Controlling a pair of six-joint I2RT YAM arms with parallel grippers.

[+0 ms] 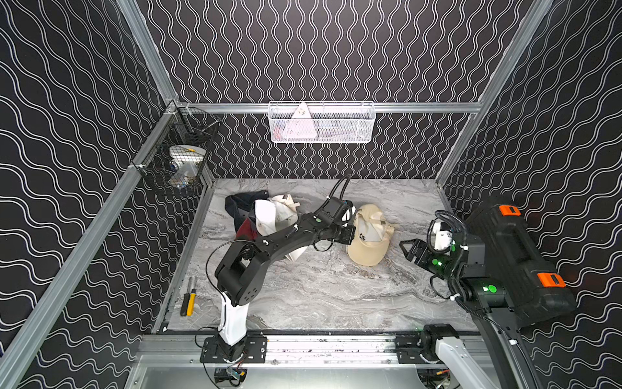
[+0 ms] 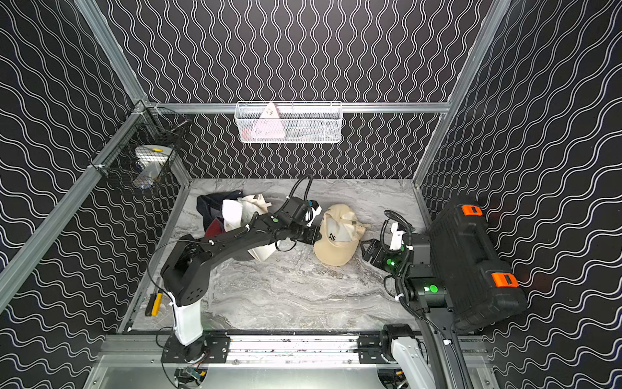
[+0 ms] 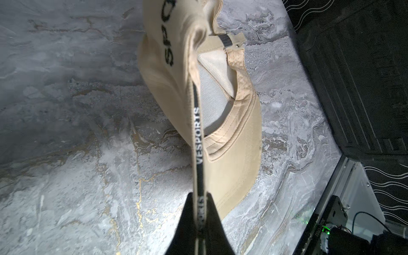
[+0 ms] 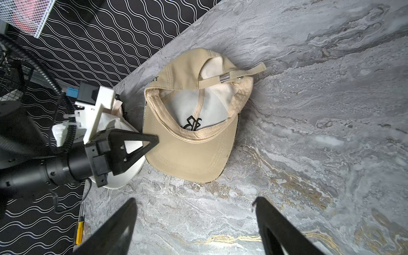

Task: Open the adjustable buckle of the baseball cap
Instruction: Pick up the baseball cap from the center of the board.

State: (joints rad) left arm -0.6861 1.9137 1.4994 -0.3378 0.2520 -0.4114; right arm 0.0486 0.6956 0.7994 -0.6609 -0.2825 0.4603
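Evidently, the step in hand was to move the cap with the left arm while the free arm stayed still. At about 10 o'clock on the table (image 1: 319,296) lay a pile of other caps (image 1: 269,215), which had no part in this. Beside it, the left end effector (image 3: 199,197) was clenched on the edge of the brim (image 4: 189,154), on its dark printed trim, at the cap's 9 o'clock side.

The beige baseball cap (image 1: 367,249) lay upside down, a little toward 2 o'clock from the middle of the table, with the brim toward 6 o'clock. The strap crossed the rear opening at about 1 o'clock of the cap. The metal buckle (image 4: 224,78) sat closed on it, and the free tail pointed toward 3 o'clock.

The right end effector (image 4: 194,201) was released, its jaws wide and holding nothing. It was near the cap's 3 o'clock side but apart from it. Behind it stood a black case (image 1: 511,256).

To do the step well, I judged that the left grip should be firm, so the cap could not turn. After it, the right jaws should narrow, then come down on the metal clasp alone, not on the cloth, and lift its flap away from the strap. The clasp was small and shiny, so it could slip.
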